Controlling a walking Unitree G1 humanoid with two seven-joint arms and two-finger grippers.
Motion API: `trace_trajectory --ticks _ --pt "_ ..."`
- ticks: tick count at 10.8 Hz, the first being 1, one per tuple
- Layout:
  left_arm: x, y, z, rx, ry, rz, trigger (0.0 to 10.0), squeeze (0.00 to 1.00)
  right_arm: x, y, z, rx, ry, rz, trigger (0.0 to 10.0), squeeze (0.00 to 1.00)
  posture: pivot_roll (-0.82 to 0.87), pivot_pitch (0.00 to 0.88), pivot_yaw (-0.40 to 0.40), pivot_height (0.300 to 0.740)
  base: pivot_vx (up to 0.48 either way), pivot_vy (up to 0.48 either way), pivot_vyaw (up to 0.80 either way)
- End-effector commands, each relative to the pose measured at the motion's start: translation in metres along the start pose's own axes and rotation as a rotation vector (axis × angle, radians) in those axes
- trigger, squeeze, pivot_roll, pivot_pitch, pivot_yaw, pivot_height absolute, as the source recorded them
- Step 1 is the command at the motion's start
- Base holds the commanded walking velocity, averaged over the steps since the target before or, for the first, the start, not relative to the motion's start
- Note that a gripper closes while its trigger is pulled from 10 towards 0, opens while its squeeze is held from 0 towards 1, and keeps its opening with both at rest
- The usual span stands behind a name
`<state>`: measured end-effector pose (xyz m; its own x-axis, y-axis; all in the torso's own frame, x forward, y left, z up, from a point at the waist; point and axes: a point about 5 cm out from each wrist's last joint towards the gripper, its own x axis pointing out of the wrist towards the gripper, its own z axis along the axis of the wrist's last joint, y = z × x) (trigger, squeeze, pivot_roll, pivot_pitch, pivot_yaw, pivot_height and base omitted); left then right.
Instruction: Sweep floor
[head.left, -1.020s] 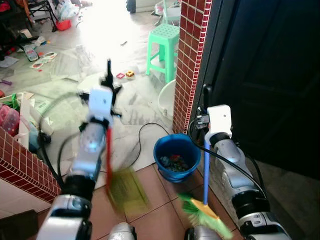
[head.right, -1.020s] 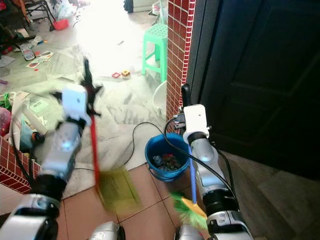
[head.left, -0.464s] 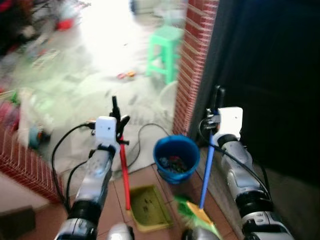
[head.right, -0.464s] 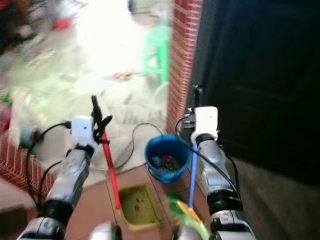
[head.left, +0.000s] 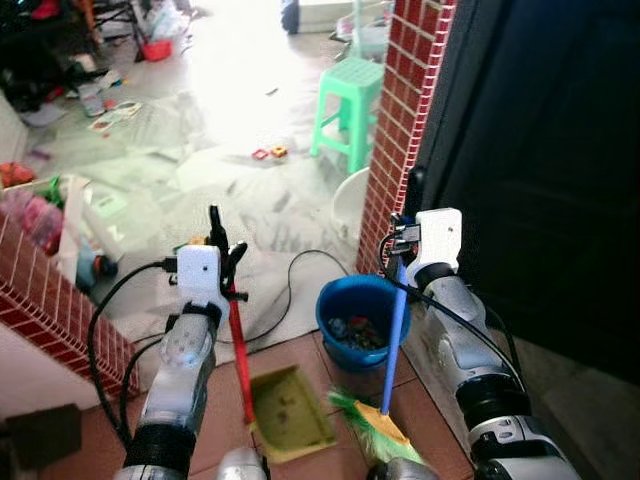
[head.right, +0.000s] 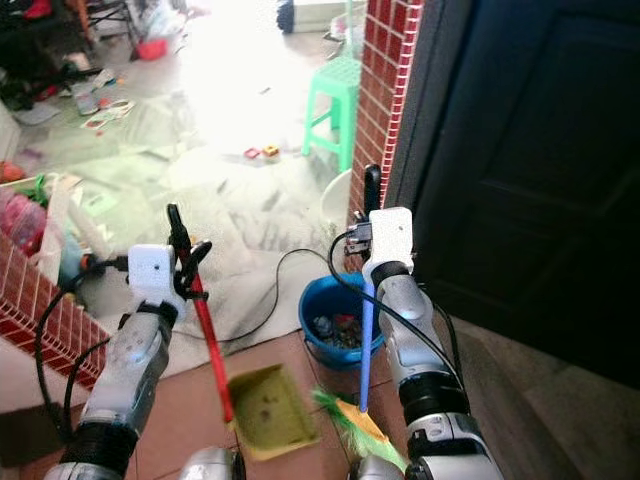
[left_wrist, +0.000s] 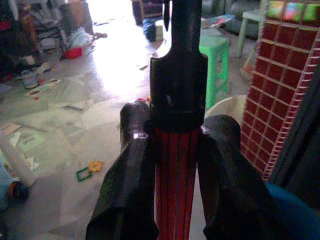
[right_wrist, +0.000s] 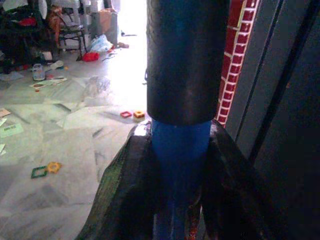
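**Operator:** Since a second ago, the left arm has swung down and inward; I now have the left end effector (head.left: 222, 262) lower and nearer the middle, and the yellow dustpan (head.left: 291, 412) hangs sharp instead of smeared. The head camera has shifted too, so the room sits differently.

**Observer:** What does each side hold?

**Operator:** My left end effector is clamped on the red dustpan handle (head.right: 210, 352); in the left wrist view both fingers (left_wrist: 124, 195) press against the red shaft just under its black cap. The pan is low over the terracotta tiles (head.left: 425, 420), close to the robot's body. My right end effector (head.right: 368, 215) is closed around the blue broom handle (head.left: 394, 335); the right wrist view shows its fingers (right_wrist: 122, 192) tight on either side of the blue shaft below the black grip.

**Observer:** And the broom head?

**Operator:** The green bristles (head.left: 368, 432) are down by the tiles, just beside the dustpan, to its right.

**Observer:** Anything around it?

**Operator:** A blue bucket (head.left: 361, 322) with small bits inside stands between the two handles, near a red brick pillar (head.left: 398, 130). A black cable (head.left: 290, 290) loops over the pale floor. A green plastic stool (head.left: 352, 105) stands farther off, with small toys (head.left: 270, 153) scattered near it. A low brick wall (head.left: 50, 305) is at the robot's left, a dark door (head.right: 530, 170) at its right.
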<state>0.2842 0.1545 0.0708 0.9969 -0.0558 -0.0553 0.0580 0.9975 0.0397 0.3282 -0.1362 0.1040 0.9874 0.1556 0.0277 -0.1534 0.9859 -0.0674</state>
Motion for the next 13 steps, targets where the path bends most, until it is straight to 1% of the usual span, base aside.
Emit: trace_trajectory --ticks 1,2,3,4,5,7,10,13 --pt "0.0 0.0 0.01 -0.018 -0.046 0.006 10.0 0.0 0.002 -0.001 0.014 -0.004 -0.063 0.002 10.0 0.0 -0.01 0.0 0.012 0.74 0.0 0.0 0.0" --pt "-0.003 -0.006 0.006 -0.023 -0.022 -0.029 10.0 0.0 -0.002 -0.002 0.008 -0.003 -0.046 -0.006 10.0 0.0 0.0 0.0 0.007 0.74 0.0 0.0 0.0" --pt "-0.004 -0.01 0.006 -0.02 -0.02 -0.055 10.0 0.0 -0.003 -0.004 0.008 0.004 -0.062 -0.031 10.0 0.0 0.0 0.0 0.018 0.74 0.0 0.0 0.0" --pt "-0.004 -0.011 0.006 -0.024 -0.013 -0.061 10.0 0.0 -0.003 -0.005 0.013 -0.006 -0.093 -0.044 10.0 0.0 -0.01 0.0 0.029 0.74 0.0 0.0 0.0" --pt "-0.005 -0.012 0.005 -0.022 -0.003 -0.077 10.0 0.0 -0.002 -0.007 0.008 0.003 -0.075 -0.068 10.0 0.0 -0.01 0.0 0.043 0.74 0.0 0.0 0.0" --pt "-0.004 -0.011 0.008 -0.025 -0.002 -0.086 10.0 0.0 -0.002 -0.01 0.005 0.014 -0.055 -0.083 10.0 0.0 -0.02 0.0 0.045 0.74 -0.266 0.0 0.0" --pt "-0.001 -0.011 0.011 -0.041 -0.007 -0.073 10.0 0.0 0.001 -0.011 0.007 0.008 -0.062 -0.081 10.0 0.0 -0.02 0.0 0.042 0.74 -0.269 0.0 0.0" --pt "0.003 -0.011 0.013 -0.037 -0.01 -0.078 10.0 0.0 0.003 -0.013 0.009 0.007 -0.073 -0.087 10.0 0.0 -0.03 0.0 0.046 0.74 -0.269 0.0 0.0"
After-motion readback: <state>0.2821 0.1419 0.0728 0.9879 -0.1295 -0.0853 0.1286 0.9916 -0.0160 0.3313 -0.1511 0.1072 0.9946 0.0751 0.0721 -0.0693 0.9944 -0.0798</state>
